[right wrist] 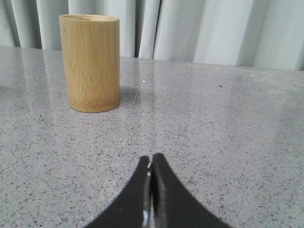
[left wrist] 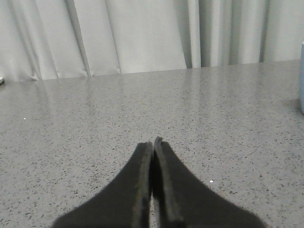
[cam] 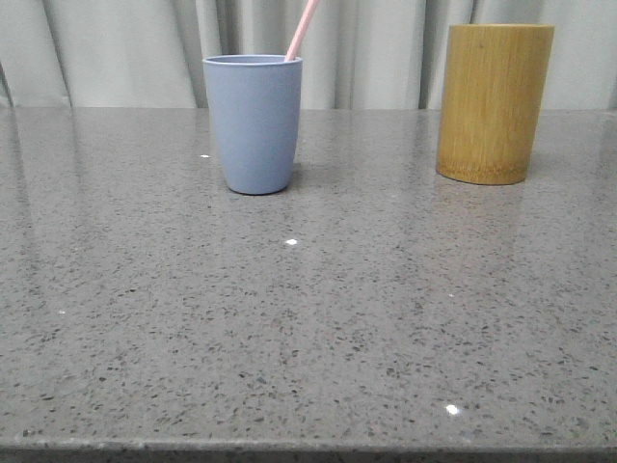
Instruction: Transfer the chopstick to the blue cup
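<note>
The blue cup [cam: 254,122] stands upright on the grey stone table at the back left of the front view. The pale pink chopstick [cam: 302,29] rests inside it, leaning to the right over the rim, its top out of frame. A sliver of the blue cup [left wrist: 302,76] shows in the left wrist view. My left gripper [left wrist: 153,141] is shut with nothing between its black fingers, low over bare table. Over the table, my right gripper [right wrist: 151,156] is shut and empty too.
A taller yellow-brown bamboo cylinder [cam: 494,103] stands at the back right; the bamboo cylinder [right wrist: 90,62] sits well ahead of my right gripper. The speckled grey table [cam: 308,328] stretches toward the front edge. Pale curtains hang behind it.
</note>
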